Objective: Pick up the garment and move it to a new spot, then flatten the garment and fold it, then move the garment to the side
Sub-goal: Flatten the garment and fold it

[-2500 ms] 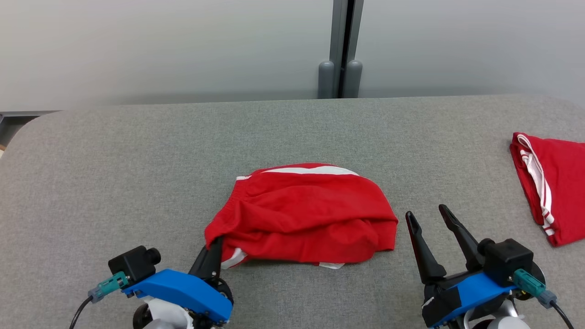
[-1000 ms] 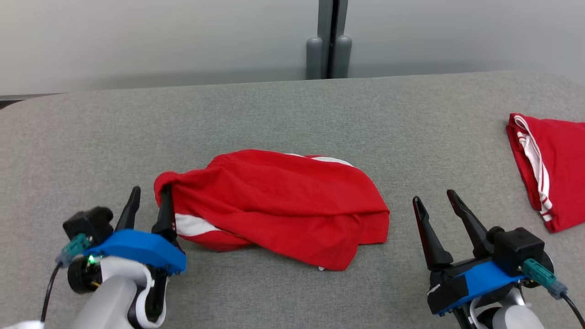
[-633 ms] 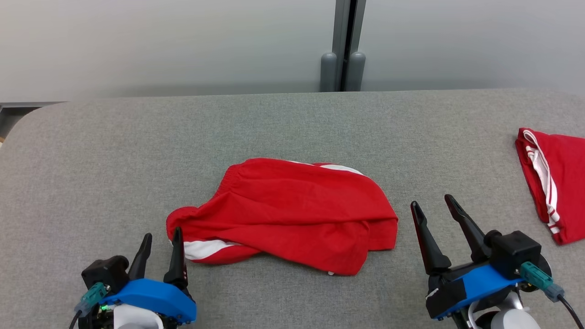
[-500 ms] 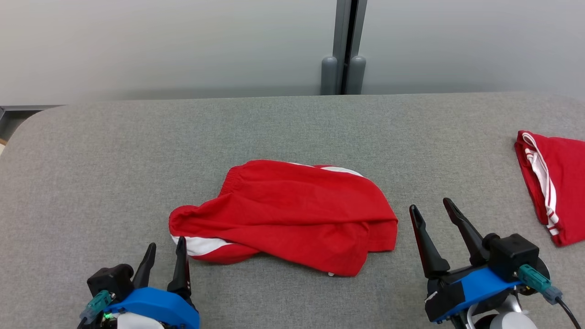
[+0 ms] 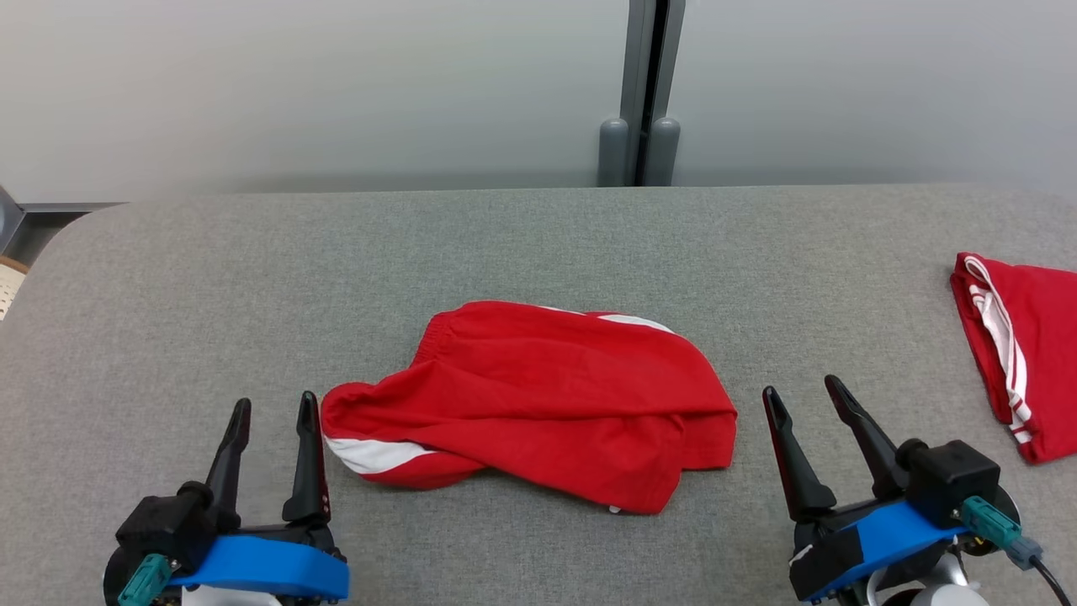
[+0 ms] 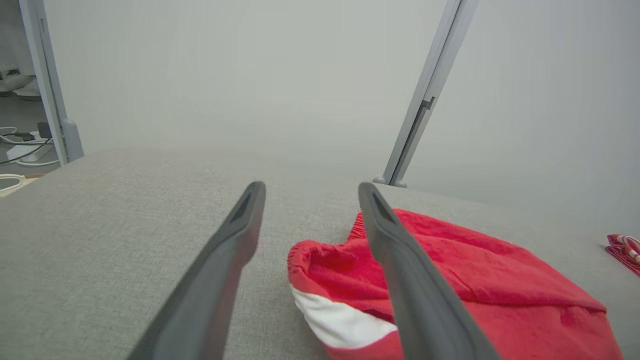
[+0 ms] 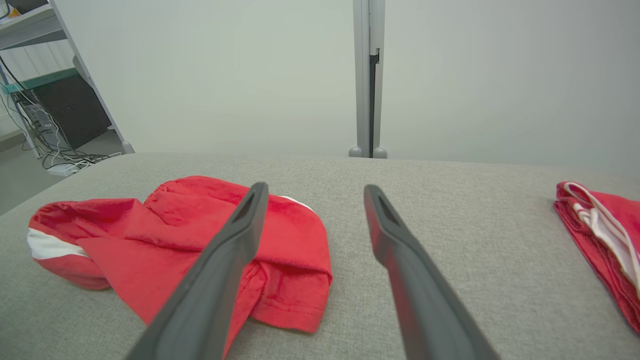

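Note:
A pair of red shorts (image 5: 538,400) with white side stripes lies crumpled in the middle of the grey table (image 5: 538,244). Its left corner, with a white stripe, is pulled out toward my left gripper (image 5: 273,410), which stands open just left of the cloth with nothing between its fingers. In the left wrist view the shorts (image 6: 440,280) lie past the right finger (image 6: 395,250). My right gripper (image 5: 808,394) is open, a little right of the shorts' right hem. The right wrist view has the shorts (image 7: 190,235) at lower left, behind the left finger (image 7: 235,235).
A second red garment (image 5: 1022,353) with white stripes lies folded at the table's right edge, also seen as red cloth (image 7: 605,235) in the right wrist view. A grey partition post (image 5: 644,93) stands behind the table. The table's rounded left corner is at the far left.
My left gripper dragged the shorts' left corner out to the left, let go of it, opened and drew back toward the table's front. The right gripper stayed put. The camera shifted.

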